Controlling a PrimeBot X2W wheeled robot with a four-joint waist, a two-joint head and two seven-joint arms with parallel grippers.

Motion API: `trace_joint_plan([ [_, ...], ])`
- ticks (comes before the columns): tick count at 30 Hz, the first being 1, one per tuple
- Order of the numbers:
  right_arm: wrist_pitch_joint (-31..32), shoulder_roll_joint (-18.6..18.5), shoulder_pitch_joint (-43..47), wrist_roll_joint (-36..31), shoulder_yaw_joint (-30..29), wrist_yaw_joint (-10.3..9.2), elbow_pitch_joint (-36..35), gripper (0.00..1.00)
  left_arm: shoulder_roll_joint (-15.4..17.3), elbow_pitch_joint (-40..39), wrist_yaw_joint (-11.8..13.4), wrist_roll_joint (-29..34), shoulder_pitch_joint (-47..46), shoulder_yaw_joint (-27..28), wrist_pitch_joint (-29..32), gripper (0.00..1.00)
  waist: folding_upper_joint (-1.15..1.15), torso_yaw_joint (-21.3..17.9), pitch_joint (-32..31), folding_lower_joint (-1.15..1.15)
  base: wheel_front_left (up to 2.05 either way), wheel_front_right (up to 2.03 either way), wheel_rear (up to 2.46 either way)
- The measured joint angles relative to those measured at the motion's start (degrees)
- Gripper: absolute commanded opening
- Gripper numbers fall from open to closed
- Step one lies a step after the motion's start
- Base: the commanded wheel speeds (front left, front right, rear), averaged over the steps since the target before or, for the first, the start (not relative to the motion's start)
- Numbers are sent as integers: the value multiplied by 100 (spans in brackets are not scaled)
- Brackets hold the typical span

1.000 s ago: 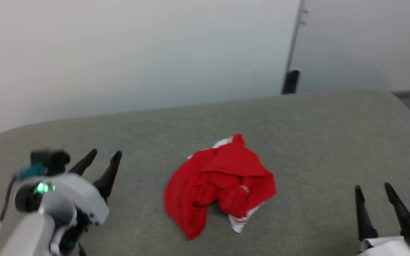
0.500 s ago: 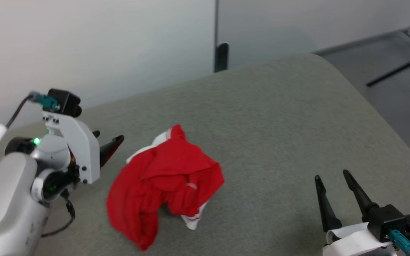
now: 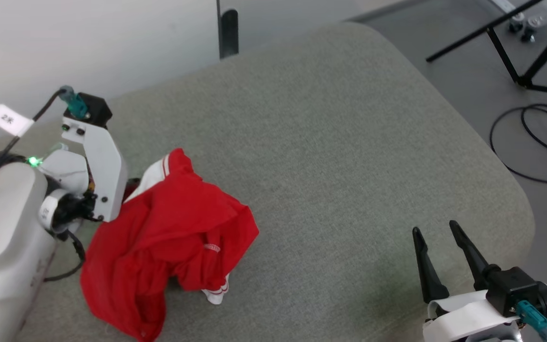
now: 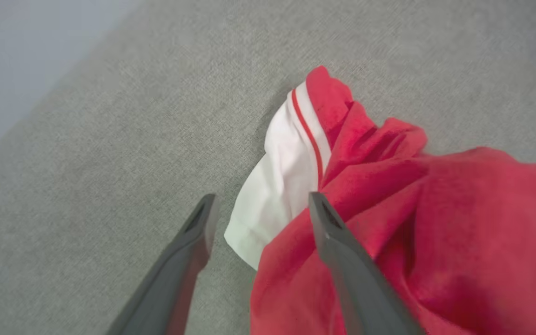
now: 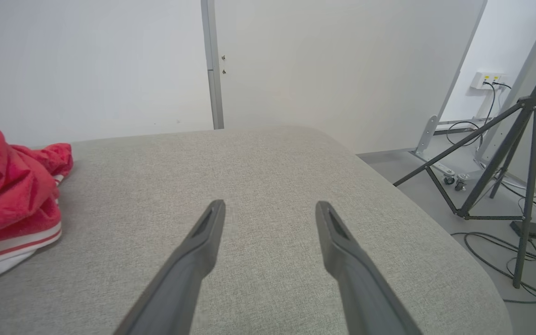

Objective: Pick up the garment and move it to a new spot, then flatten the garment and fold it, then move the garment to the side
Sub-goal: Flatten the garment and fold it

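Observation:
The garment (image 3: 174, 228) lies crumpled on the grey cushion (image 3: 340, 142), red with a white striped sleeve poking out at its top left. In the left wrist view my left gripper (image 4: 262, 197) is open, well above the cushion, its fingers either side of that white sleeve (image 4: 277, 186); the right finger (image 4: 342, 251) overlaps the red cloth (image 4: 435, 209). In the head view the arm's white wrist bracket (image 3: 100, 166) hides those fingers. My right gripper (image 3: 435, 227) is open over bare cushion at the lower right, well clear of the garment (image 5: 3, 186), with nothing between its fingers (image 5: 193, 260).
The cushion's rounded edge (image 3: 515, 199) drops off to the right onto grey floor with black cables (image 3: 530, 142) and tripod legs (image 3: 515, 52). A pale wall and a dark post (image 3: 228, 33) stand behind the cushion. Open cushion surface stretches between the garment and my right gripper.
The head camera has swung, shifting the whole picture left and up. My left gripper has closed in on the garment's top left edge. The right gripper has shifted slightly.

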Motion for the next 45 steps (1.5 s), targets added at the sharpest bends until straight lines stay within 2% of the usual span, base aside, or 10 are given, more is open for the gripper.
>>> trace_joint_plan([
  [11, -1, 8, 6, 281, -5, 0, -196, 100, 46, 1112, -32, 88, -335, -403, 534, 100, 0, -188, 580, 0, 0, 0, 0],
  [15, 0, 9, -2, 292, 12, 0, -203, 100, -15, 1334, -5, -34, -386, -319, 579, 100, 0, -210, 655, 0, 0, 0, 0],
  [16, -1, 9, -4, 289, 24, 0, -202, 100, -34, 1392, 15, -69, -406, -300, 608, 80, 0, -211, 658, 0, 0, 0, 0],
  [17, -1, 9, -16, 287, 34, 0, -199, 100, -47, 1432, 27, -94, -429, -304, 662, 41, 0, -210, 653, 0, 0, 0, 0],
  [19, -1, 9, -74, 249, 49, -1, -189, 100, -67, 1503, 68, -178, -444, -261, 699, 0, 0, -205, 637, 0, 0, 0, 0],
  [27, -1, 15, -194, 85, 143, 0, 5, 100, -156, 1495, 287, -244, -297, -227, 558, 0, 0, -150, 402, 0, 0, 0, 0],
  [34, -1, 16, -165, -121, -4, 0, 88, 100, -166, 1243, 382, -199, -301, -187, 218, 0, 0, 256, 154, 0, 0, 0, 0],
  [38, -1, 1, -73, -189, -36, 0, 153, 100, -64, 1127, 478, -167, -282, -120, 13, 0, 0, 588, -24, 0, 0, 0, 0],
  [45, 40, -101, 39, -231, -23, 0, 186, 100, 354, 944, 738, -182, 129, 19, -36, 0, 0, 1193, -375, 0, 0, 0, 0],
])
